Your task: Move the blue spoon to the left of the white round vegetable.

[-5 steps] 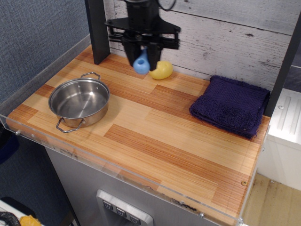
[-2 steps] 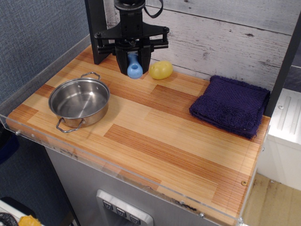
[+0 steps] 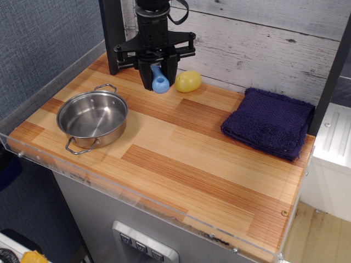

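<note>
Hanging over the far part of the counter (image 3: 181, 148), the claw (image 3: 157, 76) points down with its fingers either side of the blue spoon (image 3: 159, 82); whether they press the spoon or merely flank it cannot be told. The spoon stands close to upright, its rounded end low at the counter surface, just beside the white round vegetable (image 3: 188, 81) at the latter's 9 o'clock. A narrow gap seems to separate the two. Open wood lies across the middle and near half of the counter. The steel pan (image 3: 92, 116) sits at 9 o'clock near the left edge and the folded dark towel (image 3: 270, 121) at 3 o'clock near the right edge. A black post (image 3: 112, 35) rises at 11 o'clock against the plank wall (image 3: 263, 41). Compared with a second ago, the spoon has come down from a lifted position and shifted left, away from the vegetable; the vegetable, pan and towel are unchanged. The spoon's upper handle is hidden between the fingers, and the arm above is cut off by the top border.
</note>
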Controlling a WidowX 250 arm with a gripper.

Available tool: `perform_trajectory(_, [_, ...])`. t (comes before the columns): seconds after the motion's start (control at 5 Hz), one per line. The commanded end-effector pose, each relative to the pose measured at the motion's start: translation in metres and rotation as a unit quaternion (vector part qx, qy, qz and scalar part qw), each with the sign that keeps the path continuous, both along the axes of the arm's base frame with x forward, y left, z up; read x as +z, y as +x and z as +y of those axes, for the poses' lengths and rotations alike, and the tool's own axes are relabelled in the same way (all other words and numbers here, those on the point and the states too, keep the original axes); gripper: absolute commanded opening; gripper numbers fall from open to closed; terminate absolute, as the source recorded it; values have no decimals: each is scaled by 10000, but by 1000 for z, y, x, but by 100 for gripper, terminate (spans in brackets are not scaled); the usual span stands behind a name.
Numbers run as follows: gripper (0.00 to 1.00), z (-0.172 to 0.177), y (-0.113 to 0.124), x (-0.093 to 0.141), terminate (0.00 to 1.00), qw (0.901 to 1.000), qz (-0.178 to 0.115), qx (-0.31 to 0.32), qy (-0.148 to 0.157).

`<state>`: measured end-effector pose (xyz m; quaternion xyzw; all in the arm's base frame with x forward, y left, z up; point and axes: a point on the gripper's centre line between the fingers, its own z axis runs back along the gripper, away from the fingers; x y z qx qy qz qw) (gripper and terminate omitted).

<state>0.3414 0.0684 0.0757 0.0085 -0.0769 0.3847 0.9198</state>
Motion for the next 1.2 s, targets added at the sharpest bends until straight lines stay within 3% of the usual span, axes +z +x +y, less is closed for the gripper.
perform_trajectory(0.0, [0,33,-3,4,0,9983,-267,514,29])
perform_trajectory(0.6, [0,62,5,-28,0,9983,-23,577,82])
perform_trajectory(1.0, [0,71,15,-36,0,9975,-73,703,78])
